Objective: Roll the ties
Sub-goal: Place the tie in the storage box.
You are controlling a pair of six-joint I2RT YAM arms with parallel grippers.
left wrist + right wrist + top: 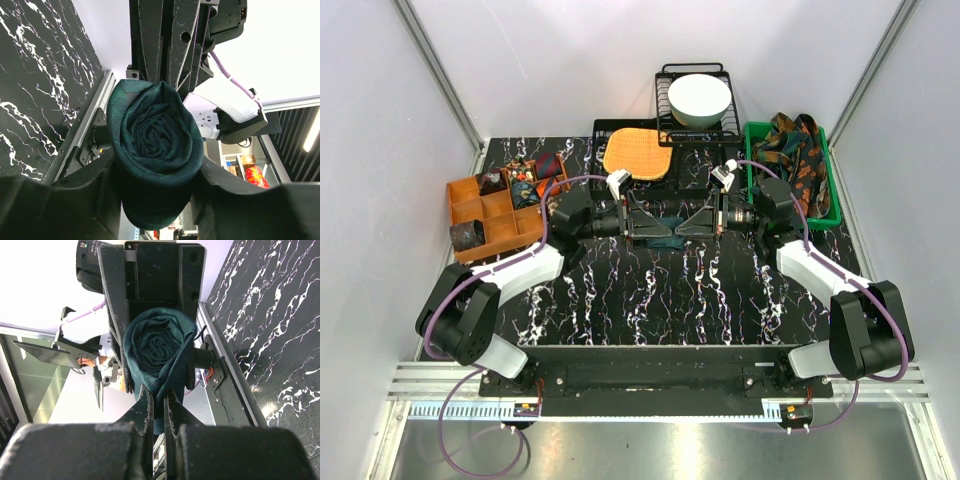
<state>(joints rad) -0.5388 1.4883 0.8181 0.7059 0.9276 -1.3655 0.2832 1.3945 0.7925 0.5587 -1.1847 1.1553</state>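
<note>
A: Gripping the teal tie [157,145] as a tight coil over the middle of the table [650,300], between both arms. Pinching its outer fabric with the right end effector [688,225], pressed almost flat together. Hugging the coil's flanks with the left end effector [650,225], touching on both sides.

B: Risky spot! Could spring loose if released on the right before being squeezed firmly on the left. Might also telescope if dragged out by the core.

A: Around it? Orange divider tray [455,195] to the left, holding rolled ties [525,185]. Green bin [835,205] to the right, stuffed with loose patterned ties [798,150].

B: Behind, a woven mat [637,152], a wire rack [692,68] with a white bowl [698,97]. No visible obstacle toward the tray.
</note>
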